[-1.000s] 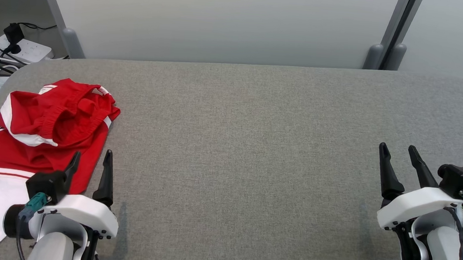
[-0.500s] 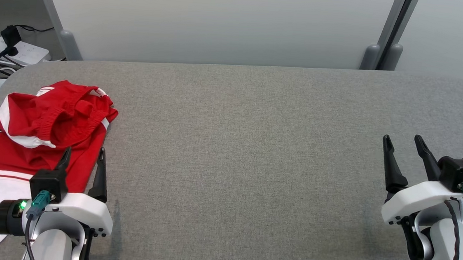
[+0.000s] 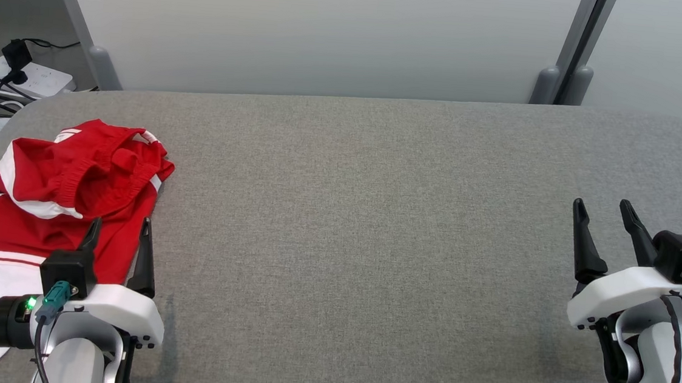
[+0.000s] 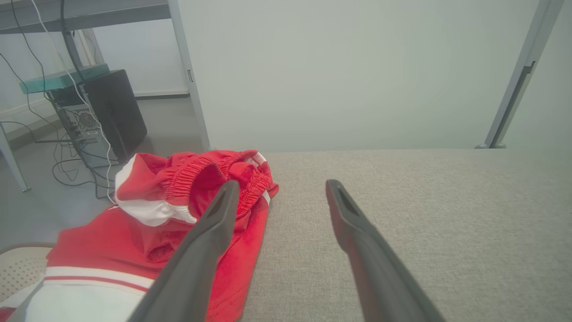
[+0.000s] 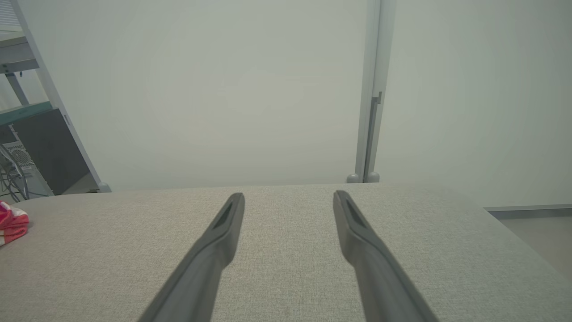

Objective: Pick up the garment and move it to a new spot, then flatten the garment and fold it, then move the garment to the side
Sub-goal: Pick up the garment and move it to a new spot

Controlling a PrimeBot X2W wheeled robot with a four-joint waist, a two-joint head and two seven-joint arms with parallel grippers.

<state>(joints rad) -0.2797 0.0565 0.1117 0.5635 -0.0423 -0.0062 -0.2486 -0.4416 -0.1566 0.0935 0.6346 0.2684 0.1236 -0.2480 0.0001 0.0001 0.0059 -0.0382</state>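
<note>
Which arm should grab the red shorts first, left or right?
Left. The left gripper stands open at the near edge of the shorts, one finger over the red cloth. The right gripper, also open, sits far across the grey table.

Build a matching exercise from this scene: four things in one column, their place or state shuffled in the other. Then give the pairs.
Things
1. garment
2. left gripper
3. right gripper
4. power strip

Place or state
A. open, over bare table at the right
B. off the table, beyond its far left corner
C. crumpled, red and white, at the table's left edge
D. open, at the red cloth's right edge

Pairs: 1-C, 2-D, 3-A, 4-B
</note>
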